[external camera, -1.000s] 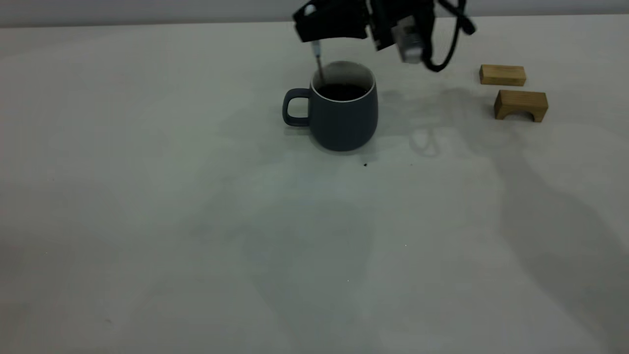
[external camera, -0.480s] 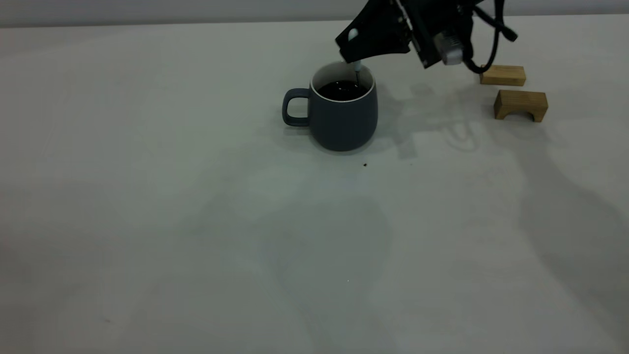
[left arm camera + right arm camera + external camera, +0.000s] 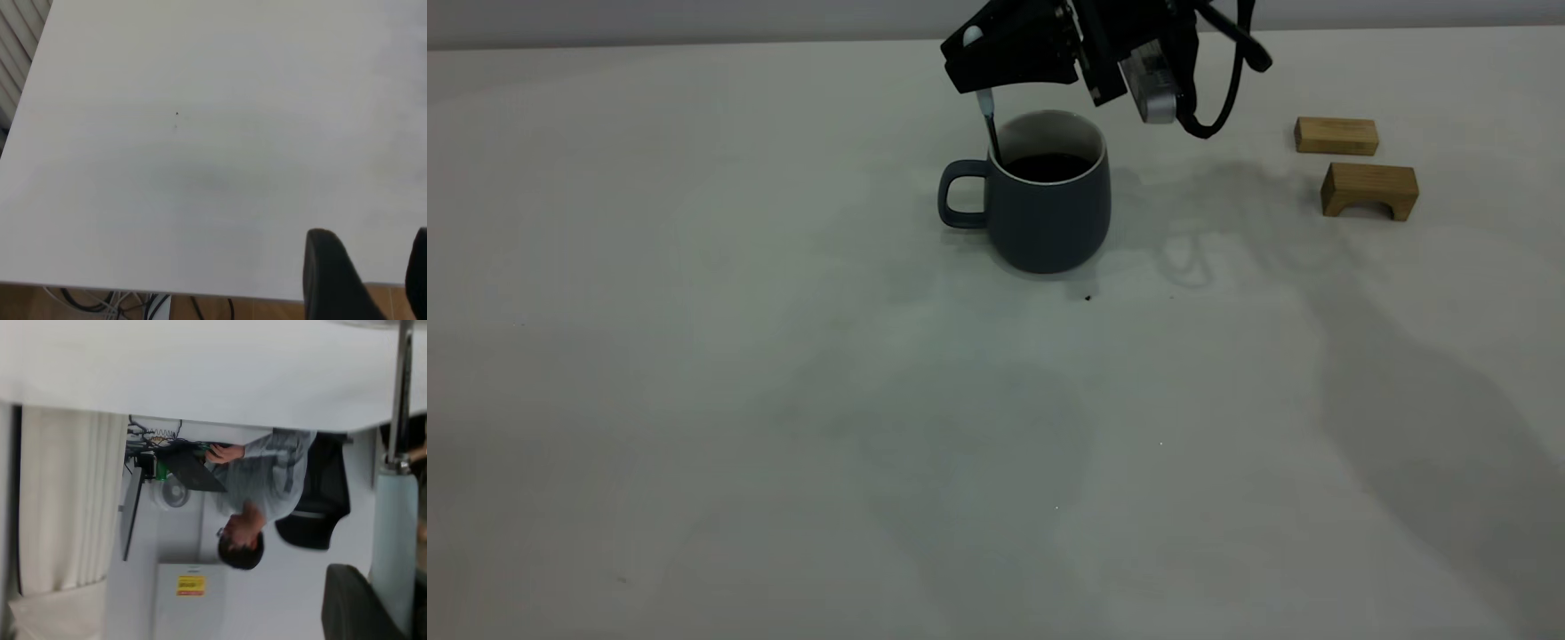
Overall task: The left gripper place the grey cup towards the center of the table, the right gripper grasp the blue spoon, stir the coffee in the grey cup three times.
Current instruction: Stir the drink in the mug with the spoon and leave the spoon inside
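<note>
At the top centre of the exterior view, your right gripper (image 3: 985,76) hangs just above the grey cup (image 3: 1047,203), its fingers clenched on the pale handle of the blue spoon (image 3: 987,120). From that grip the spoon drops almost straight down, and its metal neck crosses the cup's white rim on the handle side and dips into the coffee (image 3: 1048,166). You can see the same spoon (image 3: 397,513) in the right wrist view: pale blue handle along the right edge of the frame, metal neck running away toward the table (image 3: 200,367), one dark finger (image 3: 353,603) beside it at the lower right.

Your cup stands upright in the upper middle of the table (image 3: 783,400), its loop handle pointing to the frame's left. A tiny dark speck (image 3: 1088,298) lies just below it. Two wooden blocks (image 3: 1368,188) sit well apart from it at the upper right.

Your left gripper (image 3: 373,280) appears only in the left wrist view, at the lower right corner over bare table (image 3: 200,147) near its edge, with its fingers parted and nothing between them.
</note>
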Available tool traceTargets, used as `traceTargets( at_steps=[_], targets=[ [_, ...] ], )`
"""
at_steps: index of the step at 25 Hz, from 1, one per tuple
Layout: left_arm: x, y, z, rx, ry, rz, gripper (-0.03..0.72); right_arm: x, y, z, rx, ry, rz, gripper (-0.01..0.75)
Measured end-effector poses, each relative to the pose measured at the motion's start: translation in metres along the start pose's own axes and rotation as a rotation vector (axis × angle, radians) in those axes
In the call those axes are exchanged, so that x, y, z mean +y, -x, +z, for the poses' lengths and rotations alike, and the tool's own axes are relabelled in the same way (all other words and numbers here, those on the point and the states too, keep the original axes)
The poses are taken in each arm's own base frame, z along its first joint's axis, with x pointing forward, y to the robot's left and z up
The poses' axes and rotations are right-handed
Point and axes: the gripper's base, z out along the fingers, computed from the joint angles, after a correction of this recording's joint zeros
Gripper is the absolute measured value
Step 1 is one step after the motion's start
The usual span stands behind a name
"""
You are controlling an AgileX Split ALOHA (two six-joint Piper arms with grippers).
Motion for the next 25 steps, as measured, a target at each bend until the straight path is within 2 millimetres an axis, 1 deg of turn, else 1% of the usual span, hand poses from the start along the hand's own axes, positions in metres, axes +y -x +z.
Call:
traceTargets(
  at_steps=[4, 7, 10, 13, 16, 19, 22, 25],
  targets=[
    [0.0, 0.0, 0.0, 0.0, 0.0, 0.0, 0.351, 0.002, 0.008, -0.007, -0.053, 0.01, -0.15, 0.122],
    [0.0, 0.0, 0.0, 0.0, 0.0, 0.0, 0.351, 0.001, 0.018, -0.019, -0.1, -0.027, -0.19, 0.122],
    [0.0, 0.0, 0.0, 0.0, 0.0, 0.0, 0.351, -0.002, 0.025, -0.03, -0.117, -0.068, -0.158, 0.122],
    [0.0, 0.0, 0.0, 0.0, 0.0, 0.0, 0.351, -0.002, 0.026, -0.033, -0.118, -0.068, -0.053, 0.12],
    [0.0, 0.0, 0.0, 0.0, 0.0, 0.0, 0.351, -0.002, 0.021, -0.027, -0.1, -0.055, 0.061, 0.118],
    [0.0, 0.0, 0.0, 0.0, 0.0, 0.0, 0.351, -0.001, 0.009, -0.012, -0.046, -0.033, 0.133, 0.118],
    [0.0, 0.0, 0.0, 0.0, 0.0, 0.0, 0.351, 0.0, 0.002, 0.002, -0.032, 0.007, 0.143, 0.118],
    [0.0, 0.0, 0.0, 0.0, 0.0, 0.0, 0.351, 0.002, 0.002, 0.005, -0.058, 0.038, 0.087, 0.118]
  ],
)
